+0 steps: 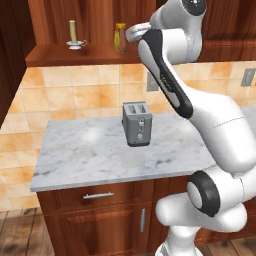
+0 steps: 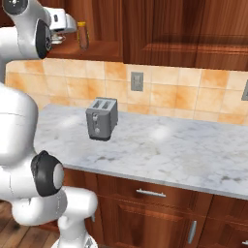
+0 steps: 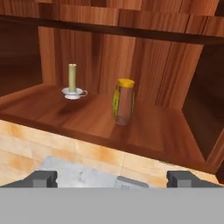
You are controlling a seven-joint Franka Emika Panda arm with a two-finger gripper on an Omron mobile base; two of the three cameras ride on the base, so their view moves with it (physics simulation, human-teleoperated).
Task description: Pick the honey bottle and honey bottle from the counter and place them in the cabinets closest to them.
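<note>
Honey bottle set on cabinet shelf, fingers apart

Cream candle in white holder stands left of the upright amber honey bottle with orange-yellow cap on the reddish-brown wooden cabinet shelf. Gripper hangs back, jaws spread, empty. A pull-back would not touch the bottle.

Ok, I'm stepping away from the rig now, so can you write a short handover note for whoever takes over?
Gripper: open, holding nothing, level with the cabinet shelf and clear of it.
Honey bottle: upright on that open shelf, to the right of the candle in its holder, apart from it.
Counter: the toaster stands on it; no honey bottle can be seen on it.
Done: one bottle appears placed in the cabinet.
Left: the second bottle. Its whereabouts cannot be told from here; find it, then shelve it in its nearest cabinet.
</note>
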